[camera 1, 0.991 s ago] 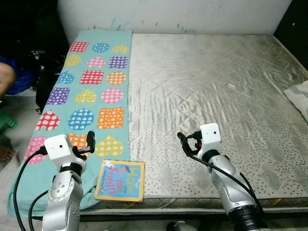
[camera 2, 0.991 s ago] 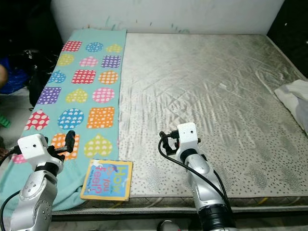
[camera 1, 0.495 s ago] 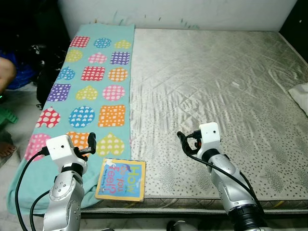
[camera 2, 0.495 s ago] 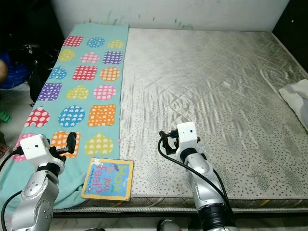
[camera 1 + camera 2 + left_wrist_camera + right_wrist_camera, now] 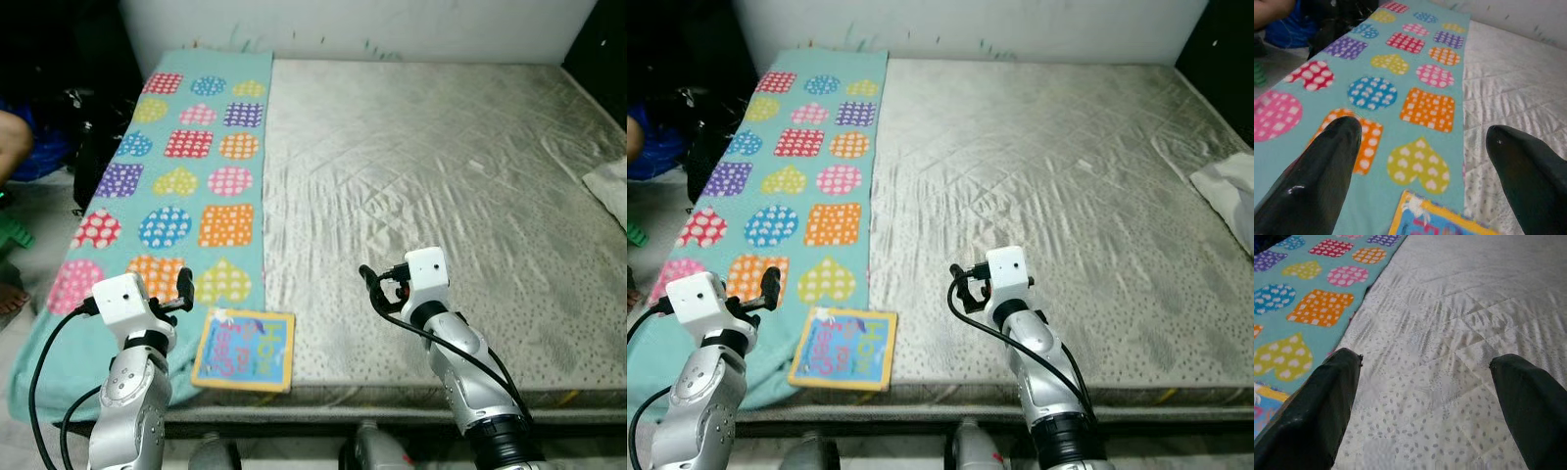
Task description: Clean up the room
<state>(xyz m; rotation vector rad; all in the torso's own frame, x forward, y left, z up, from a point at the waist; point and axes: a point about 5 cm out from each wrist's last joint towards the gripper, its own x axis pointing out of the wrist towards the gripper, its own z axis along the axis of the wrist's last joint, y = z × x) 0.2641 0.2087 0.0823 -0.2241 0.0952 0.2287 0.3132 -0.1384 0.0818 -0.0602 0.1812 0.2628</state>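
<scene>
A children's book (image 5: 243, 350) with a yellow and blue cover lies flat at the bed's front edge, half on the teal blanket (image 5: 186, 176) with coloured hearts and dotted shapes. My left gripper (image 5: 183, 289) hovers open just left of the book, over the blanket. The left wrist view has its fingers wide apart around the blanket, and the book's corner (image 5: 1435, 220) lies just below them. My right gripper (image 5: 377, 287) is open above the bare grey mattress (image 5: 441, 166), right of the book. Nothing is between either pair of fingers.
A white cloth (image 5: 609, 186) lies at the bed's right edge. On the floor to the left are a dark bag (image 5: 93, 147), a green stool (image 5: 12, 235) and part of a person (image 5: 12, 147). A white wall runs behind the bed.
The whole picture has shifted as the camera moved, so the bed's front edge sits higher in view. Both arms hold the same pose. The book has not moved.
</scene>
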